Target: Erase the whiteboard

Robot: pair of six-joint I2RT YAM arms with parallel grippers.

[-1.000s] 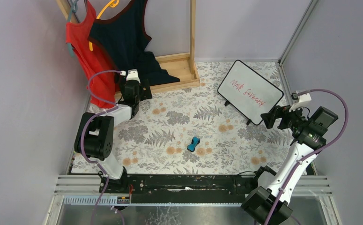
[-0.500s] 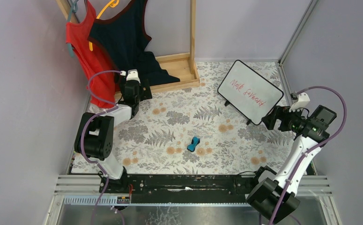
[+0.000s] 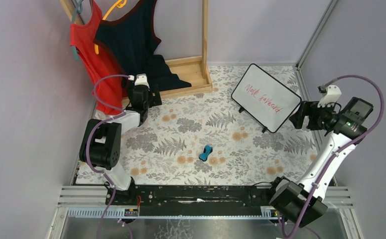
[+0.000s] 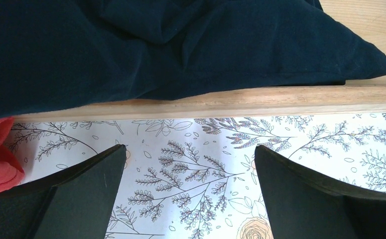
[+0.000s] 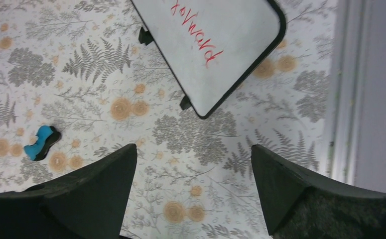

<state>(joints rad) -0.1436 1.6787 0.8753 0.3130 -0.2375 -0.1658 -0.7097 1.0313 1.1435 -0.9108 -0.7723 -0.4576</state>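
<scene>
The whiteboard [image 3: 266, 97] stands tilted at the back right of the floral table, with red handwriting on it; the right wrist view shows its lower part [image 5: 215, 45]. A small blue eraser [image 3: 205, 153] lies near the table's middle, and it also shows in the right wrist view [image 5: 41, 142]. My right gripper [image 3: 299, 116] hovers just right of the whiteboard's near right corner, open with nothing between its fingers [image 5: 193, 147]. My left gripper [image 3: 146, 93] is at the back left, open and empty [image 4: 191, 147], pointing at the rack's base.
A wooden clothes rack [image 3: 204, 40] stands at the back left with a red top [image 3: 88, 47] and a dark navy top [image 3: 131, 40] hanging; the navy cloth [image 4: 181, 45] drapes over its wooden base rail [image 4: 230, 102]. Grey walls close in left and right.
The right arm has shifted slightly right, keeping its gripper near the whiteboard's near corner. The left arm has not moved.
</scene>
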